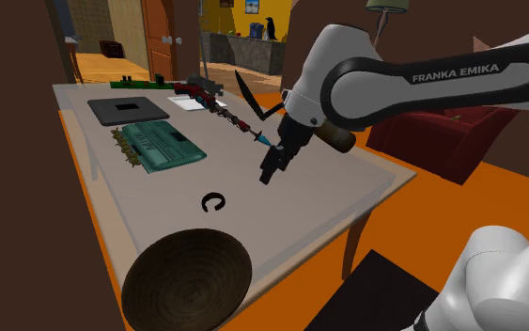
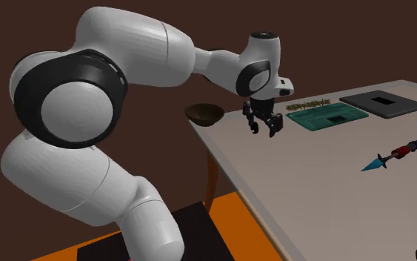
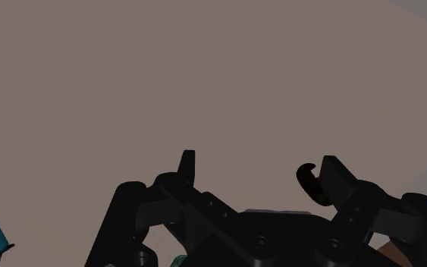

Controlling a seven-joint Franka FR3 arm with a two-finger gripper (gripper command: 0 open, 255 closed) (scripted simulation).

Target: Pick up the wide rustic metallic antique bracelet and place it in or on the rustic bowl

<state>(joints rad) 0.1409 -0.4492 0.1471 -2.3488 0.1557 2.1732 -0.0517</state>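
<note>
Bracelet (image 1: 213, 202) lies on the table (image 1: 333, 197) outside the fingers (image 3: 186, 163), spread apart holding nothing.

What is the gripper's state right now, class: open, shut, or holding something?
Gripper: open, holding nothing; the dark bracelet is not between its fingers.

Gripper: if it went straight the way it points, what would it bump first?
Probably the bare table. The gripper points down at it, jaws open; the dark bracelet lies off to one side, likely missed.
</note>
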